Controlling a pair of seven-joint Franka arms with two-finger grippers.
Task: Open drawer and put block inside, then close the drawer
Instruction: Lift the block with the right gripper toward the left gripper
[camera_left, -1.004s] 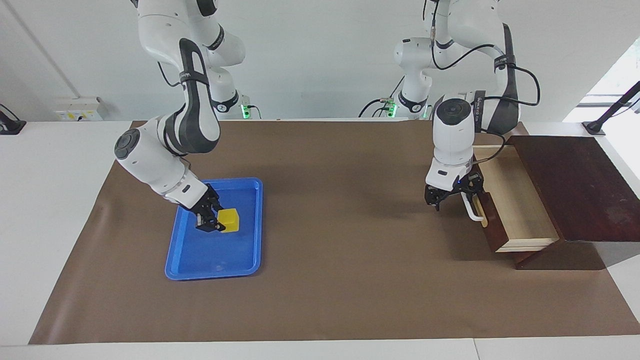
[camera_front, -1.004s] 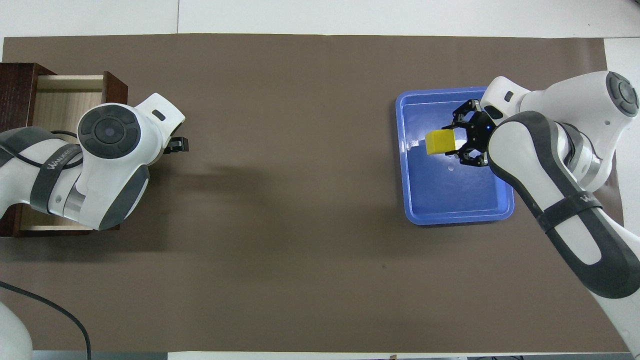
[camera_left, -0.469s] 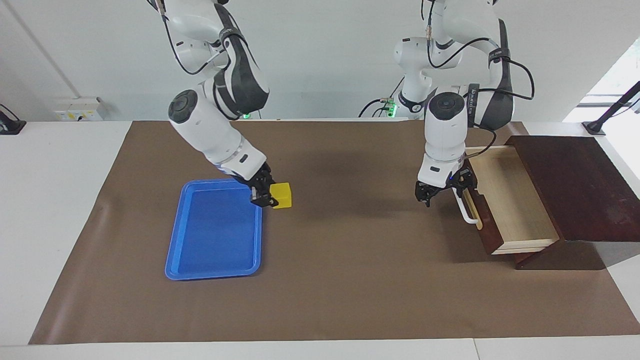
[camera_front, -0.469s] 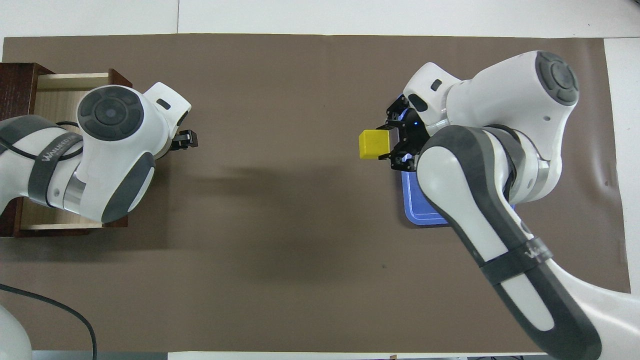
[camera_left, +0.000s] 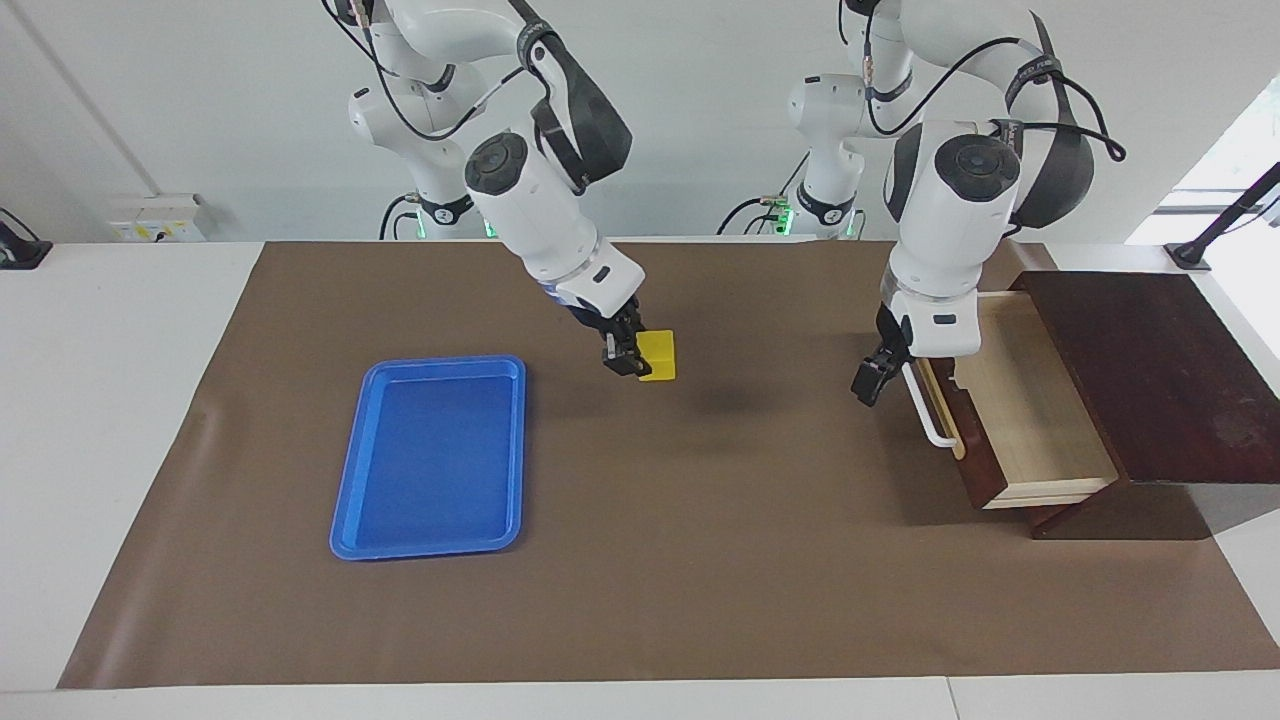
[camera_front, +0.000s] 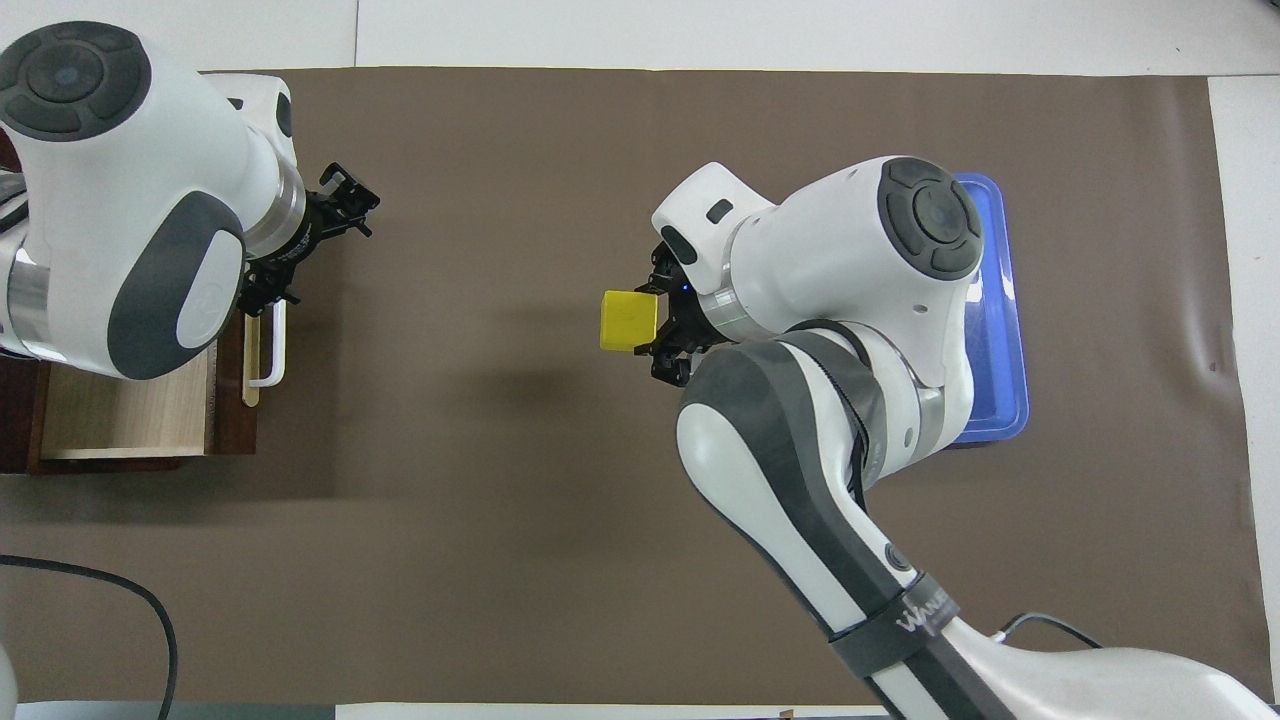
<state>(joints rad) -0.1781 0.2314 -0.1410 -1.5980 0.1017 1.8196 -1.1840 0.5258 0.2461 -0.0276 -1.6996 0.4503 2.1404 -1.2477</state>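
My right hand (camera_left: 630, 360) is clenched on the block (camera_left: 657, 356), gripping it from one side so that the yellow cube juts out toward the left arm's end of the worktop (camera_left: 700, 600). A second ago this hand was down in the blue tray (camera_left: 428, 361) with the block between its fingers. It has since lifted the block clear and carried it over the bare middle of the brown mat, where it now hangs in the air with its shadow on the mat beneath. The tray is left empty toward the right arm's end. I judge the pick finished and the carry roughly half made, with the rest of the mat still to cross before the release. My right forearm slants down from its base, the wrist bent so the hand points down and toward the drawer (camera_left: 1020, 420). My left hand (camera_left: 868, 385) is released and holds nothing. It has risen from beside the white handle (camera_left: 935, 415) and now hovers over the mat just in front of the drawer front, near the handle but apart from it, under an almost upright forearm. The drawer stands pulled out of its dark box, its pale wooden inside bare. Opening therefore looks done, and the left hand's lift seems to ready it to take the block from the right hand. Placing and closing remain.
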